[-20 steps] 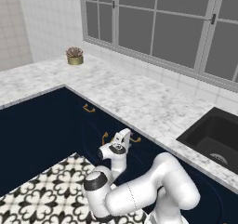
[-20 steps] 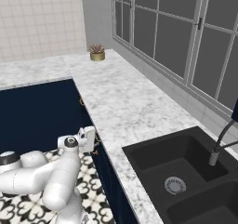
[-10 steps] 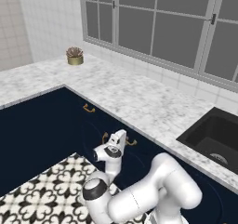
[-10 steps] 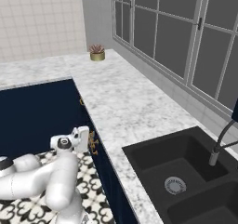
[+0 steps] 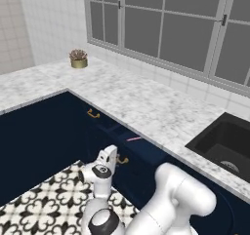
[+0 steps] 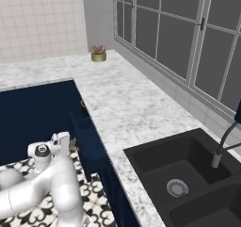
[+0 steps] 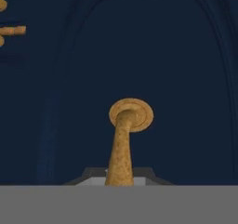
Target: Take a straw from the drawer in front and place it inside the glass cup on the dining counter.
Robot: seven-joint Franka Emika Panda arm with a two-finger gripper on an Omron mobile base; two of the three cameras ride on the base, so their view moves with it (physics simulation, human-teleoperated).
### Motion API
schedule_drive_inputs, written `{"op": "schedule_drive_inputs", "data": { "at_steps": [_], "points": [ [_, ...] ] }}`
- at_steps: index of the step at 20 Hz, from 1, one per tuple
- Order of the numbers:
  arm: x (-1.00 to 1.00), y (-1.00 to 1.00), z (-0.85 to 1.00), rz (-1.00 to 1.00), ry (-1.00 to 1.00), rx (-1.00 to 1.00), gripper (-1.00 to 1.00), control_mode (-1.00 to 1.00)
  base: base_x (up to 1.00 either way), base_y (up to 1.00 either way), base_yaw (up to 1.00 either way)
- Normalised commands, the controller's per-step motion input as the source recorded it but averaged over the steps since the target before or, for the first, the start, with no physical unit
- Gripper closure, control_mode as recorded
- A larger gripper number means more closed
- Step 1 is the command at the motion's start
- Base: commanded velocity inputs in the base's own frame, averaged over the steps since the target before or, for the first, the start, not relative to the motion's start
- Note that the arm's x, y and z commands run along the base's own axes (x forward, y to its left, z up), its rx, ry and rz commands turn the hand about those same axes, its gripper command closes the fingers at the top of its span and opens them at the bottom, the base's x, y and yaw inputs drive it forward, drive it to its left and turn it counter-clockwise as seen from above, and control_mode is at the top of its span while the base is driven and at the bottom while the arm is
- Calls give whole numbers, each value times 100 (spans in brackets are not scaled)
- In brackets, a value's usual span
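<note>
The white arm's gripper (image 6: 69,143) is at eight o'clock, touching the partly open drawer (image 6: 89,136); a black sink (image 6: 188,179) lies at four o'clock.

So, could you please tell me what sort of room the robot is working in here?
A home kitchen, rendered: a marble worktop with a black sink under a wide window, above navy cabinets with brass handles.
</note>
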Motion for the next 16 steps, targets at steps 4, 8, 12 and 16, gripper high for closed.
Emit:
{"op": "schedule_drive_inputs", "data": {
  "at_steps": [4, 8, 12, 16],
  "points": [
    [-49, 100, 0, 6, 6, 0, 100, -100, 0, 0, 0],
    [-39, 100, -1, 6, 11, 0, 100, -100, 0, 0, 0],
    [-38, 100, 0, 4, 15, 0, 100, -100, 0, 0, 0],
    [-38, 100, -2, 4, 17, 0, 100, -100, 0, 0, 0]
  ]
}}
